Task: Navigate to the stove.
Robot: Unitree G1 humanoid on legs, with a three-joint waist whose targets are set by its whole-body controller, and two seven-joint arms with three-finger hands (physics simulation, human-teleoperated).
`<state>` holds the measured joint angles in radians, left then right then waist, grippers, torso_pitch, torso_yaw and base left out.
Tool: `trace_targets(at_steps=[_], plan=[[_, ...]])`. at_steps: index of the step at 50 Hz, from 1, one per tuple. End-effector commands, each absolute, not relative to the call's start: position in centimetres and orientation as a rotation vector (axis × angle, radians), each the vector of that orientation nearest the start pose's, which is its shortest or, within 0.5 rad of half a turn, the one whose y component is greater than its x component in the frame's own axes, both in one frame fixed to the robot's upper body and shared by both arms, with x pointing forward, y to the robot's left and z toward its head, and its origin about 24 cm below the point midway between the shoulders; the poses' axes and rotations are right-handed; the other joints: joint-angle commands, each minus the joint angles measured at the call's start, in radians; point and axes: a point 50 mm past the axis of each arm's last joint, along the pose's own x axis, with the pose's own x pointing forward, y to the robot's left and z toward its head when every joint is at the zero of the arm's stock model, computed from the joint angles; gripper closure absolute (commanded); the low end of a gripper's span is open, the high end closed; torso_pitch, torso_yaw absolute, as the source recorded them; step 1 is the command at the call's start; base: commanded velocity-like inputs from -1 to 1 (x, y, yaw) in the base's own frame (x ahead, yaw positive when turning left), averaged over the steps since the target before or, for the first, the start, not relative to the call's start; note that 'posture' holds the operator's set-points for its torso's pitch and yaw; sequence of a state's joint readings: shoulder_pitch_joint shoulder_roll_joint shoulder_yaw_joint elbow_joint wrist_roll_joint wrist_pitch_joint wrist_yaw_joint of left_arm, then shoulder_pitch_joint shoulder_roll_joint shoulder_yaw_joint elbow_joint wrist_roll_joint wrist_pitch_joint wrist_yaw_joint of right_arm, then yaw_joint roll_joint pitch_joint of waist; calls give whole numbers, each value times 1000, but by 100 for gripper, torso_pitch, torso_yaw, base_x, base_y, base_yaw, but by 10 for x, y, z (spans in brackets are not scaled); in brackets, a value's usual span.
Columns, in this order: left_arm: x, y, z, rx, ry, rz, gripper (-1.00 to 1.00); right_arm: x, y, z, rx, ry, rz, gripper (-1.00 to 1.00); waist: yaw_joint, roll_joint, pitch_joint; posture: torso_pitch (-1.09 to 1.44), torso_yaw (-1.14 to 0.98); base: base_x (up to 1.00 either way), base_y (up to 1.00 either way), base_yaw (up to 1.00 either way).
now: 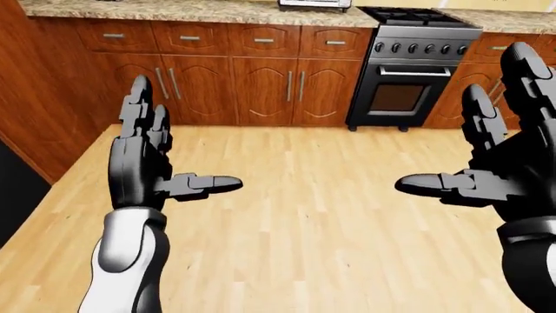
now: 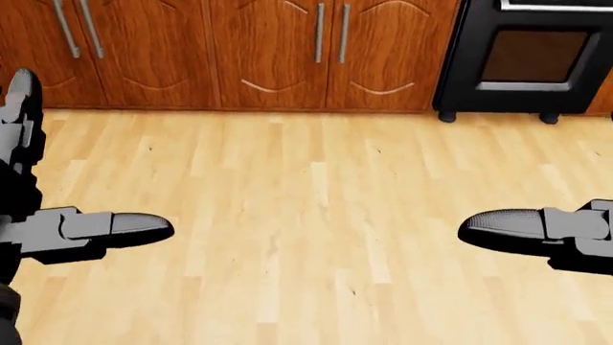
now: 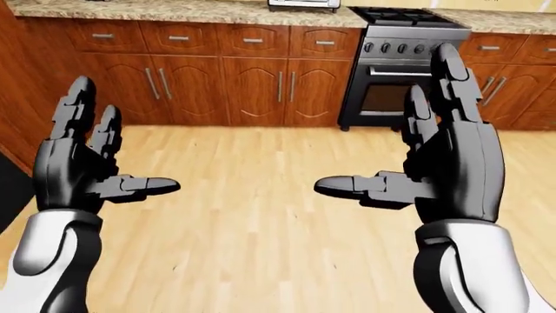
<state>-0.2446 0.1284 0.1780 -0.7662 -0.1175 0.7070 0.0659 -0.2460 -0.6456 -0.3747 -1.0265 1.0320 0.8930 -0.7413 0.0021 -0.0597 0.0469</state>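
Observation:
The black and steel stove (image 1: 407, 72) stands against the wall at the upper right of the left-eye view, with its oven door and knob row facing me; its lower part shows in the head view's top right as the oven (image 2: 532, 57). My left hand (image 1: 152, 160) is raised at the left, fingers spread and empty. My right hand (image 3: 425, 156) is raised at the right, likewise open and holding nothing. A stretch of wooden floor (image 1: 313, 189) lies between me and the stove.
Brown wooden cabinets (image 1: 234, 81) with a granite countertop (image 1: 174, 10) run along the wall left of the stove. More cabinets (image 1: 487, 78) continue to its right. A tall wooden panel (image 1: 26, 98) stands at the far left. A small appliance (image 1: 315, 4) sits on the counter.

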Motion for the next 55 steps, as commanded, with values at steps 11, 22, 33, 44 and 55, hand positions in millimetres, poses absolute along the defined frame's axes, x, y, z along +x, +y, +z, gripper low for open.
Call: trace_targets(at_steps=[11,22,33,44,55], plan=[[231,184,221,34,-411,125,-100,185,-191,262,-26,-390,-148,-100,13,96,-15,0,0,0,-19,0],[232,184,220,34,-409,126,-100,185,-190,261,-27,-388,-149,-100,9,-22,-26,0,0,0,-18,0],[232,184,218,36,-407,127,-100,185,-191,260,-27,-387,-149,-100,10,92,-11,0,0,0,-19,0],[232,182,218,40,-406,119,-100,184,-191,263,-23,-394,-152,-100,16,39,-18,0,0,0,-20,0],[232,183,218,39,-405,123,-100,184,-191,263,-21,-393,-151,-100,12,33,-2,0,0,0,-23,0]])
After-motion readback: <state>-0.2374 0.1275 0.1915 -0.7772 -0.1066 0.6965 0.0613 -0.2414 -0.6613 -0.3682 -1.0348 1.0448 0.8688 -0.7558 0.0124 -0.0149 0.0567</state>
